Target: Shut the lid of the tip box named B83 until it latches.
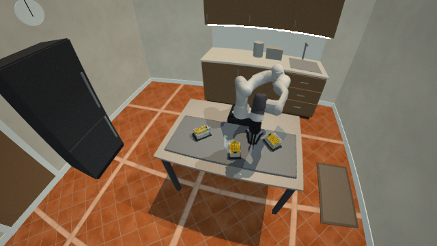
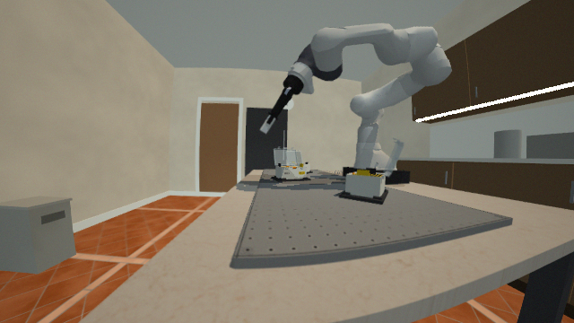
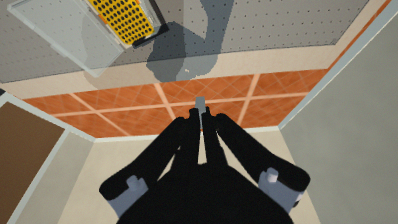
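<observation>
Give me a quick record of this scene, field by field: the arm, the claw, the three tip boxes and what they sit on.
arm: white arm bent over the table
claw: claw shut, holding nothing, raised above the boxes
claw aim: past the table edge, over the tiled floor in the wrist view
boxes: three tip boxes with yellow inserts, at and
middle box lid: clear lid standing open
box labels: too small to read
surface: grey perforated mat

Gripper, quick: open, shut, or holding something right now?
Gripper: shut, fingers together, holding nothing; it hangs in the air, touching no tip box.
</observation>
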